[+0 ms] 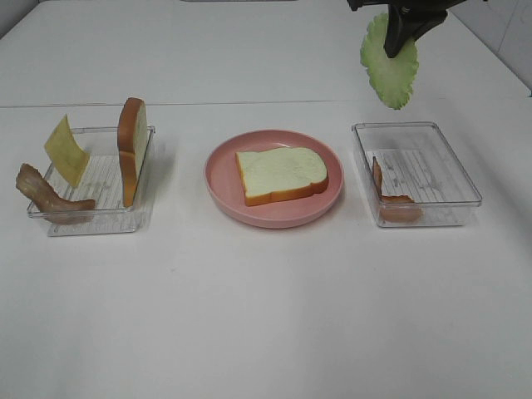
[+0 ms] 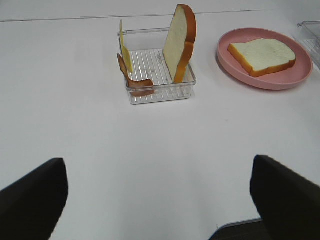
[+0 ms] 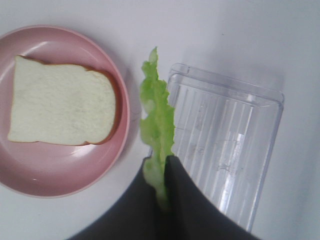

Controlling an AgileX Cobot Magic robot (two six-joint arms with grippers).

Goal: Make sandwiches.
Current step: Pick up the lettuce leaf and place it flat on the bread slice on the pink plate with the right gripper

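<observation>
One bread slice [image 1: 281, 174] lies flat on the pink plate [image 1: 224, 187] at the table's middle; it also shows in the right wrist view [image 3: 60, 108]. My right gripper [image 1: 398, 41] is shut on the green lettuce leaf [image 1: 388, 71] and holds it high above the right tray's far end; the leaf hangs from the fingers [image 3: 185, 200] in the right wrist view [image 3: 156, 115]. The left tray [image 1: 100, 179] holds a second bread slice [image 1: 131, 150] on edge, a yellow cheese square [image 1: 66, 150] and a bacon strip [image 1: 46, 195]. My left gripper [image 2: 160, 200] is open and empty, back from that tray.
The right clear tray [image 1: 453, 166] holds another bacon strip [image 1: 389, 195] at its near left corner. The pink plate sits between the two trays. A table seam runs across behind the trays.
</observation>
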